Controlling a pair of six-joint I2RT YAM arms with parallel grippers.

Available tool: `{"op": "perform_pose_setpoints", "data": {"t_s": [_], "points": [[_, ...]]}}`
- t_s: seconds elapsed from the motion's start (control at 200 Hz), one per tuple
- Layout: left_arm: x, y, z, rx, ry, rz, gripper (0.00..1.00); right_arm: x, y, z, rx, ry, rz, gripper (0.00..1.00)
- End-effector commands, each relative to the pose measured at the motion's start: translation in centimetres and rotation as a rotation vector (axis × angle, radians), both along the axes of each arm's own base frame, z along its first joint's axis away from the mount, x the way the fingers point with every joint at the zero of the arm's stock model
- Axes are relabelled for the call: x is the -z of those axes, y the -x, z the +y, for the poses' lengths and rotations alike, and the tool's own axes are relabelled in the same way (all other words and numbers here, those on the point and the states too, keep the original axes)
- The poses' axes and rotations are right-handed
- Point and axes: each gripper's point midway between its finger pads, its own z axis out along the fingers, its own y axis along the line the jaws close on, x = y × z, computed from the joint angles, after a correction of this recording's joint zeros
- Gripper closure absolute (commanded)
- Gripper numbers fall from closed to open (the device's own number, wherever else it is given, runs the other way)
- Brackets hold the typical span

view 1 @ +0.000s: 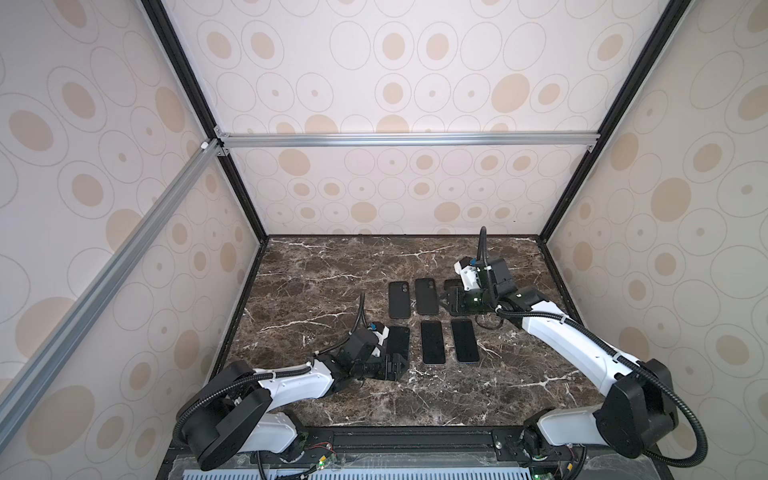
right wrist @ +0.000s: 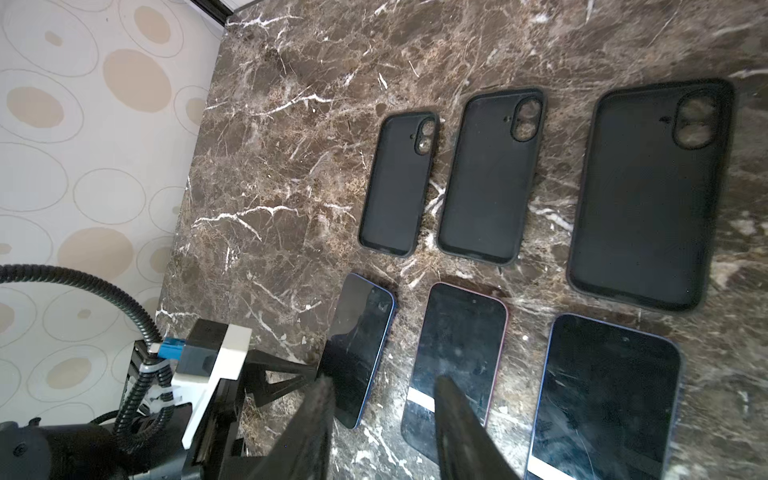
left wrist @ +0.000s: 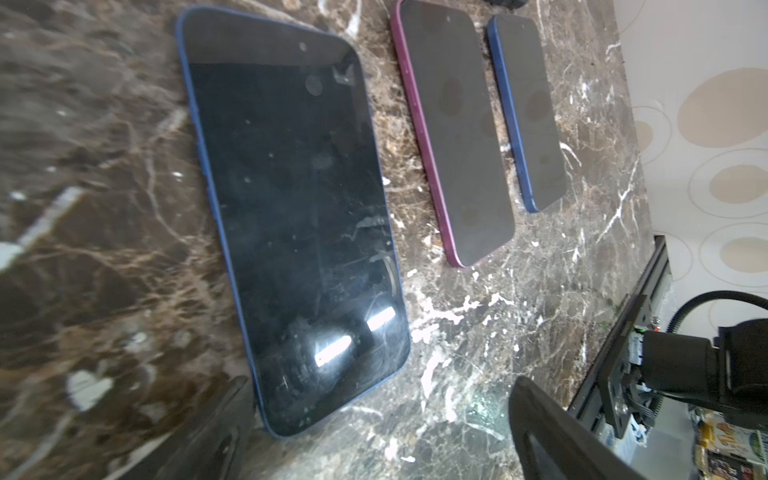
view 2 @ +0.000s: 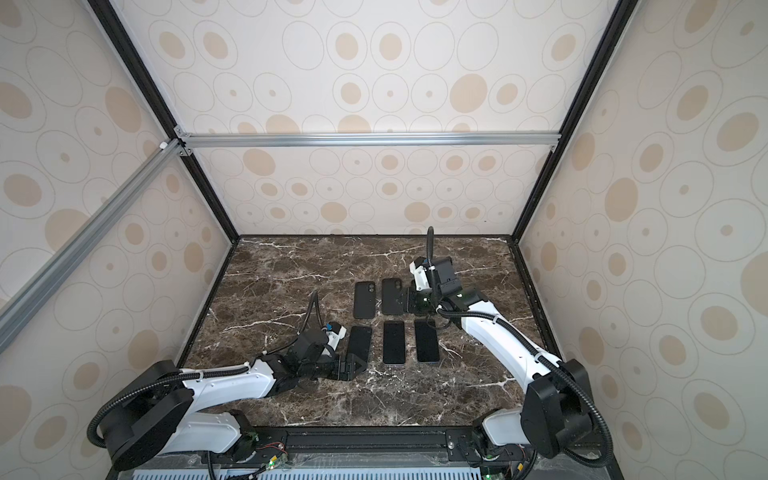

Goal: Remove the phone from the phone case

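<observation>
Left gripper (view 1: 397,368) over marbled tabletop (view 1: 332,270)

Cases (view 1: 426,296) behind phones (view 1: 432,343), tabletop (view 1: 324,270)

The middle phone (view 1: 432,342) lies on the marble bench (view 1: 332,270) between 2 others. The left claw (view 1: 395,369) sits at the near end of the phone to its left (view 1: 398,338). Beyond the middle phone lie black cases (view 1: 399,299); the right claw (view 1: 451,301) is over the one furthest right.

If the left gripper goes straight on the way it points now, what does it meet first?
Probably the blue-edged phone, lying flat just ahead of the left gripper; depth is uncertain.
</observation>
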Motion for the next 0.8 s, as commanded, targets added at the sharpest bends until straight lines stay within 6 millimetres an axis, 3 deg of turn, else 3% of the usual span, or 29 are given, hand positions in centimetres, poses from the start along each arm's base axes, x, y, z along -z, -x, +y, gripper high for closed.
{"op": "perform_pose_setpoints", "data": {"t_s": [0.0,0.15,0.245,0.36,0.45,0.53,0.58,0.63,0.68,0.79], "points": [[-0.9,0.0,-1.5,0.014,0.063,-0.004,0.05,0.3,0.4,-0.8,0.013,0.019,0.001,0.58],[-0.8,-0.3,-1.8,0.012,0.051,-0.012,0.05,0.4,0.7,-1.1,0.018,0.030,-0.001,0.58],[-0.5,-0.7,-0.6,-0.032,-0.009,-0.026,0.05,0.1,0.9,-1.8,0.034,0.053,-0.021,0.58],[-1.9,-2.0,1.1,-0.092,-0.074,-0.119,0.04,-0.6,1.2,-3.2,0.068,0.099,-0.083,0.58],[-4.5,-3.8,2.8,-0.156,-0.138,-0.241,0.01,-0.9,1.0,-5.2,0.145,0.146,-0.168,0.54],[-8.1,-5.5,3.7,-0.201,-0.133,-0.362,0.01,-1.3,0.9,-7.2,0.216,0.205,-0.232,0.39],[-10.6,-6.6,4.3,-0.230,-0.136,-0.456,0.01,-1.6,0.7,-8.4,0.257,0.255,-0.271,0.35],[-13.0,-7.6,5.0,-0.268,-0.150,-0.548,0.01,-1.7,0.4,-10.0,0.314,0.314,-0.302,0.21],[-14.9,-8.8,6.6,-0.341,-0.194,-0.628,0.01,-1.7,0.1,-11.7,0.381,0.375,-0.334,0.12],[-16.9,-11.5,11.8,-0.562,-0.322,-0.736,0.01,-1.5,-1.1,-13.9,0.452,0.452,-0.451,0.09]]}}
